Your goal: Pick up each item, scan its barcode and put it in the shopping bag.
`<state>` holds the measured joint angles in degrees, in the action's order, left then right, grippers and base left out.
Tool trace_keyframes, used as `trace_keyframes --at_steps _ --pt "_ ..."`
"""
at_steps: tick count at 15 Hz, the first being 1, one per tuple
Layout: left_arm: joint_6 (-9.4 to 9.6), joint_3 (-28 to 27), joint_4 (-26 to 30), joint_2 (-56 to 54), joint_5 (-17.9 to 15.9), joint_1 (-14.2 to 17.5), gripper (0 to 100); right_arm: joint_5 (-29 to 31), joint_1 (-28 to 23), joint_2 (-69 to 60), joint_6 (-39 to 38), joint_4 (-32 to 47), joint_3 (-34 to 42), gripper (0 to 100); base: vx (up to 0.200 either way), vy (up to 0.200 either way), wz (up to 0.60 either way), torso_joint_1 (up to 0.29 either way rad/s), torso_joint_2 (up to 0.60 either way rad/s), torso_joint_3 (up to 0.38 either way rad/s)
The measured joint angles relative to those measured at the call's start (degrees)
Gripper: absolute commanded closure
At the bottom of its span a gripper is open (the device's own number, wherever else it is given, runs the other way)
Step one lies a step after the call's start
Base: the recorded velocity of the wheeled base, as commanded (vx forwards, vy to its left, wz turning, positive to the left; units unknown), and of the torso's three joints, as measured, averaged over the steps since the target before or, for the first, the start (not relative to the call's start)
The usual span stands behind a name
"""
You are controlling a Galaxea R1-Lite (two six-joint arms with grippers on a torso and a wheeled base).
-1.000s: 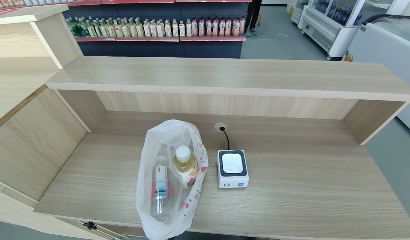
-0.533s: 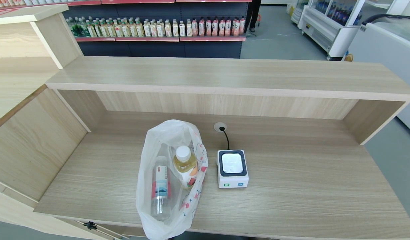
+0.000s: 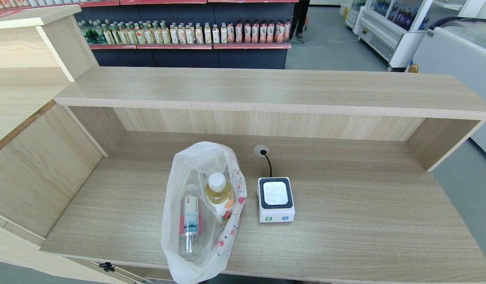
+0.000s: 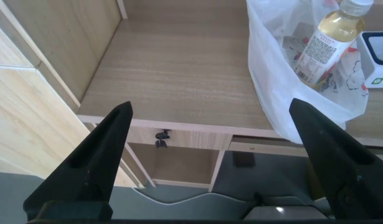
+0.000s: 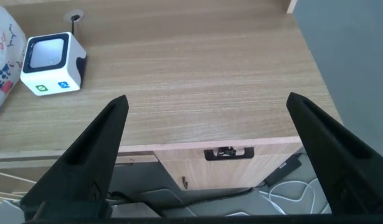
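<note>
Bright even light w/ soft shadows; glare on scanner (image 3: 275,193).

Two bottles (image 3: 190,221), one shopping bag (image 3: 172,189), one scanner (image 3: 275,199)

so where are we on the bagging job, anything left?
Done, by the look of it: the clear water bottle and the yellow drink bottle sit inside the shopping bag, beside the scanner.
In hand: nothing. The left gripper and right gripper are open and empty, back off the counter.
Left: probably nothing, though the pictures can't show whether the bottles were scanned.
</note>
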<state>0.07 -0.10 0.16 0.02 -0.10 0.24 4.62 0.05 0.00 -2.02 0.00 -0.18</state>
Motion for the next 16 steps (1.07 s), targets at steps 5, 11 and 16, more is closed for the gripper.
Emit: trace_keyframes --at_steps 5,11,16 --pt "-0.02 0.0 0.0 0.0 0.0 0.0 0 0.0 0.0 0.0 0.0 0.0 0.0 0 0.000 0.000 0.00 0.000 0.00 0.000" --pt "-0.05 0.0 0.0 0.0 0.0 0.0 0 0.0 0.0 0.0 0.0 0.0 0.0 0 0.000 0.000 0.00 0.000 0.00 0.000" --pt "0.00 0.0 0.0 0.0 0.0 0.0 0 0.0 0.0 0.0 0.1 0.0 0.0 100 0.000 0.000 0.00 0.000 0.00 0.000"
